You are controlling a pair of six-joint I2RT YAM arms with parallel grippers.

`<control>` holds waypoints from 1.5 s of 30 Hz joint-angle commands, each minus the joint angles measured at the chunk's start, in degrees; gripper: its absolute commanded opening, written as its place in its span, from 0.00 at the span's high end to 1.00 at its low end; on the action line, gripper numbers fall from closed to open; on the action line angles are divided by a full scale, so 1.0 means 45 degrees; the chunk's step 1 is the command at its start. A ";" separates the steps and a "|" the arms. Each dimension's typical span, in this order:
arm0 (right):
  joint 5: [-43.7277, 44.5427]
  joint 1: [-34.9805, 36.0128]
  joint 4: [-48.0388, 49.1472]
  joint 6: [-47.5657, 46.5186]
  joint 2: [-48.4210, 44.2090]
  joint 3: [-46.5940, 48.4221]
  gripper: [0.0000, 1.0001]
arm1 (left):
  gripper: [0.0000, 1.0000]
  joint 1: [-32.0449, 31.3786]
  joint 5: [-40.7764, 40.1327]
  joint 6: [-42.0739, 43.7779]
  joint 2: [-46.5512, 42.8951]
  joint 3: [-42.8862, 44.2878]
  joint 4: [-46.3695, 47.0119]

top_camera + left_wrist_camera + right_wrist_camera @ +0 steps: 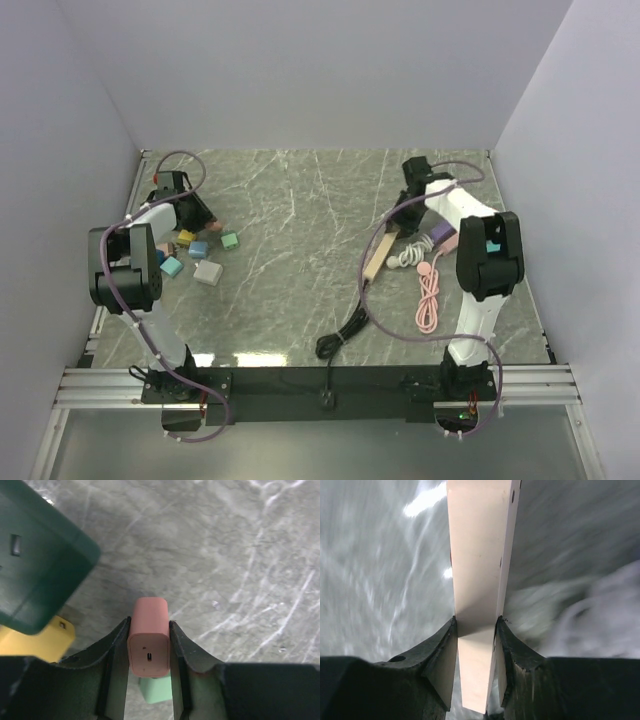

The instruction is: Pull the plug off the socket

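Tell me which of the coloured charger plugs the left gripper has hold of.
The salmon-pink plug, clamped in the left gripper. The dark green plug, yellow plug and pale green plug sit outside its grip.

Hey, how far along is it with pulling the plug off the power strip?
Done, it seems: the pink plug is well apart from the beige power strip, on the opposite side. In hand: the left gripper is shut on the plug, the right gripper shut on the strip. Left: likely only releasing both; whether other plugs sit in the strip is not visible.
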 commanded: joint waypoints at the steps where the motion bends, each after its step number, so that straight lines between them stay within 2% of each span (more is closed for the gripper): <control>1: 0.1981 -0.1527 -0.1029 0.0187 0.0822 0.1968 1.00 | 0.99 0.0276 0.0475 0.0483 0.0294 0.0563 -0.0261; 6: 0.2431 -0.2972 -0.2608 0.0167 0.2830 0.4745 1.00 | 0.97 0.0434 0.0612 0.0541 0.0881 0.0797 -0.0533; 9: 0.2607 -0.3678 -0.3352 0.0089 0.3673 0.6290 1.00 | 0.94 0.0453 0.0573 0.0483 0.1116 0.0914 -0.0729; 10: 0.2665 -0.3815 -0.3471 0.0089 0.3734 0.6660 1.00 | 0.91 0.0453 0.0592 0.0463 0.1097 0.0915 -0.0807; 12: 0.2667 -0.4186 -0.3338 0.0148 0.3638 0.6567 1.00 | 0.77 0.0434 0.0476 0.0366 0.1019 0.0837 -0.0866; 13: 0.2550 -0.4265 -0.3220 0.0148 0.3560 0.6276 1.00 | 0.63 0.0434 0.0359 0.0327 0.0999 0.0837 -0.0963; 14: 0.2162 -0.4343 -0.3064 0.0051 0.3462 0.6099 1.00 | 0.56 0.0453 0.0107 0.0307 0.0999 0.0837 -0.1196; 16: 0.1828 -0.4383 -0.2673 -0.0028 0.3228 0.5767 0.96 | 0.38 0.0473 -0.0149 0.0210 0.0979 0.0837 -0.1392; 17: 0.1169 -0.4383 -0.2498 -0.0260 0.3130 0.5591 0.94 | 0.34 0.0454 -0.0382 0.0190 0.0960 0.0837 -0.1490; 18: 0.0911 -0.4383 -0.2129 -0.0340 0.2859 0.5416 0.85 | 0.24 0.0453 -0.0462 0.0151 0.0863 0.0837 -0.1530; 20: 0.0559 -0.4344 -0.1931 -0.0379 0.2506 0.4927 0.71 | 0.14 0.0453 -0.0715 0.0053 0.0784 0.0953 -0.1744; 21: 0.0286 -0.4344 -0.1698 -0.0438 0.2002 0.4790 0.57 | 0.09 0.0473 -0.0678 0.0034 0.0707 0.0992 -0.1861; 22: 0.0264 -0.4306 -0.1618 -0.0419 0.1707 0.4499 0.52 | 0.01 0.0454 -0.0697 0.0034 0.0474 0.1109 -0.1940; 23: 0.0128 -0.4286 -0.1521 -0.0573 0.1394 0.4361 0.48 | 0.01 0.0453 -0.0716 0.0014 0.0317 0.1168 -0.2018; 24: 0.0069 -0.4247 -0.1288 -0.0613 0.0676 0.4204 0.38 | 0.01 0.0473 -0.0678 0.0033 0.0122 0.1169 -0.2115; 27: 0.0010 -0.4188 -0.1208 -0.0828 -0.0692 0.3833 0.28 | 0.01 0.0473 -0.0619 0.0169 -0.1086 0.1285 -0.2388; 29: -0.0088 -0.4149 -0.1187 -0.1100 -0.1572 0.3696 0.17 | 0.01 0.0454 -0.0444 0.0287 -0.1577 0.1422 -0.2682; 30: -0.0088 -0.4130 -0.1265 -0.1237 -0.1790 0.3637 0.08 | 0.01 0.0453 -0.0114 0.0365 -0.2101 0.1422 -0.2702; 33: -0.0380 -0.4091 -0.1732 -0.1628 -0.2492 0.3598 0.07 | 0.01 0.0453 0.0356 0.0541 -0.3369 0.1170 -0.2585; 37: -0.0751 -0.3701 -0.1754 -0.2545 -0.3782 0.2470 0.06 | 0.01 0.0434 0.1468 0.0736 -0.5033 0.0255 -0.2098; 39: -0.0616 -0.3331 -0.1735 -0.2722 -0.4660 0.2018 0.06 | 0.01 0.0453 0.2951 0.0835 -0.5852 -0.0216 -0.1376; 45: -0.1122 -0.2899 -0.0020 -0.2529 -0.8349 -0.1807 0.06 | 0.01 0.0434 0.5218 0.0561 -0.7162 -0.1174 -0.1023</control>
